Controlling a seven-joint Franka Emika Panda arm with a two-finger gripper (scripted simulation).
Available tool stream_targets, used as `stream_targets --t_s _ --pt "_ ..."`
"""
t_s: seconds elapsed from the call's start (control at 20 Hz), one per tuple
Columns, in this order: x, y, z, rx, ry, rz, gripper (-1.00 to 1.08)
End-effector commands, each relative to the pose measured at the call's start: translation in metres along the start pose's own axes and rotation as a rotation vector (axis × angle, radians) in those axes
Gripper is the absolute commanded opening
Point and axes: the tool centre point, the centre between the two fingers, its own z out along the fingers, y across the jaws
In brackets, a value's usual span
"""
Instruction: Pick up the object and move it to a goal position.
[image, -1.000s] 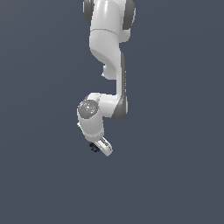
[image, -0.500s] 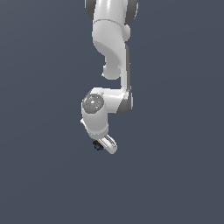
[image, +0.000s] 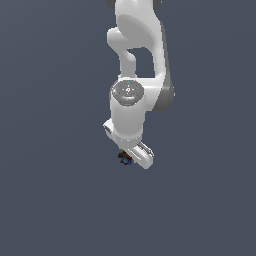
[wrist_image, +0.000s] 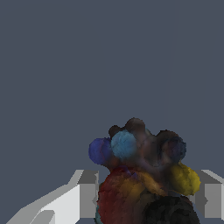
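The object (wrist_image: 140, 175) is a dark lump with blue, red and yellow bumps. In the wrist view it fills the space between my two grey fingers (wrist_image: 87, 197), which press on it from both sides. In the exterior view the object (image: 124, 158) is a tiny speckled spot under the white hand, just to the exterior view's left of the hand's lower end. My gripper (image: 127, 159) is shut on it. The white arm (image: 132, 100) hangs down from the top of the exterior view.
A plain dark grey-blue background fills both views. No other objects, edges or goal marker show.
The arm has swung toward the exterior view's right and risen slightly, carrying the object with it. The wrist has turned so the hand points more straight down.
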Motion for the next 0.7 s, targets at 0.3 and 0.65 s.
stream_targets --t_s 0.3,0.65 --pt "-0.035 -0.045 -0.086 -0.001 0.001 0.001 -1.0" --pt "-0.061 -0.08 -0.15 -0.002 -0.001 0.0 -1.0"
